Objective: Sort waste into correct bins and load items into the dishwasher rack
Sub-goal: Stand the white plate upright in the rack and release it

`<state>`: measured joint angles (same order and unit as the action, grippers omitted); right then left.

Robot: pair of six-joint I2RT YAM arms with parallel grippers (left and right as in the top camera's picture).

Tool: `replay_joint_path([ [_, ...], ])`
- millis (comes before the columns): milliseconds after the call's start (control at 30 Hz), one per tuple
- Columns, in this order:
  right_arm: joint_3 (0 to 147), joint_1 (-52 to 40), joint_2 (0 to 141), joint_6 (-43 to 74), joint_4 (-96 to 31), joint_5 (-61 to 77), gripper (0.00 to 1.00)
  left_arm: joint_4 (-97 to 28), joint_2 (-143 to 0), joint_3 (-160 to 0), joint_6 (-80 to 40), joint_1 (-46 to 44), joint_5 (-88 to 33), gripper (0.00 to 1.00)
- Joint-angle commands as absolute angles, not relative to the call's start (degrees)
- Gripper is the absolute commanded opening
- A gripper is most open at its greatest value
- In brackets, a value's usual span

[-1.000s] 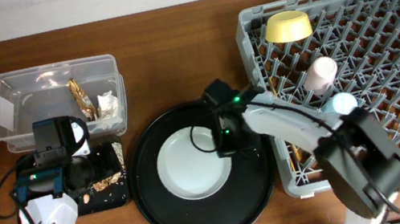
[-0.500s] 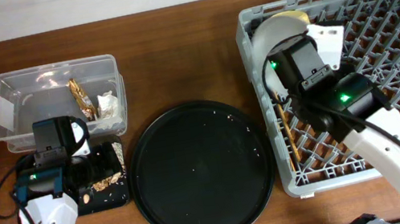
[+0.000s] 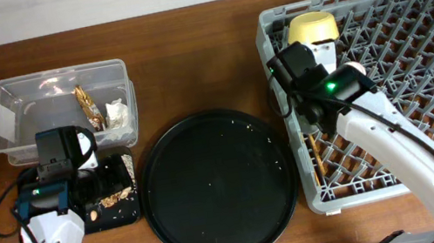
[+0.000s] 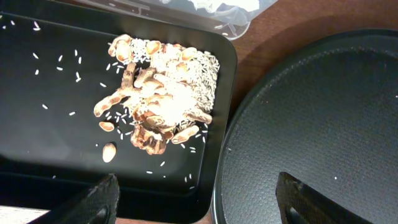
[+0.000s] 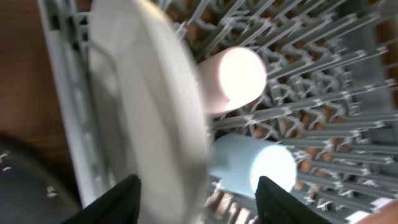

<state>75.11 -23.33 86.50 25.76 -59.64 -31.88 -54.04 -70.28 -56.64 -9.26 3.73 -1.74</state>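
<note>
The pale plate stands on edge among the pegs at the left side of the dishwasher rack, blurred in the right wrist view. My right gripper is open, its fingers either side of the plate's lower rim. A pink cup and a blue cup lie beside it. The yellow bowl sits at the rack's back left and chopsticks lie along its left wall. My left gripper hangs open over the black tray, near the food scraps.
The clear tub at the back left holds a napkin and a brown-gold wrapper. The large round black tray, now without the plate, lies between the black tray and the rack. Rice grains are scattered on both trays.
My right gripper lifted the plate off the round tray, carried it right into the rack and opened. The left arm has not moved.
</note>
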Motion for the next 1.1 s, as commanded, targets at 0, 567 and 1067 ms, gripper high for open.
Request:
replay_joint_path([
  [0,77.47,-22.57,79.85,25.93,-60.34,-24.43,0.84,-54.08,-70.37,-56.75,-9.76,3.88,-3.2,0.8],
  [567,64.55,-3.77,55.35,6.46,-64.88,10.68,0.99,-62.76,-56.58,-56.36,-5.19,-6.76,-7.11,0.99],
  [1067,50.24,-3.77,36.42,6.46,-61.76,9.21,0.99,-59.24,-26.81,-49.43,-5.06,-6.76,-7.09,0.99],
])
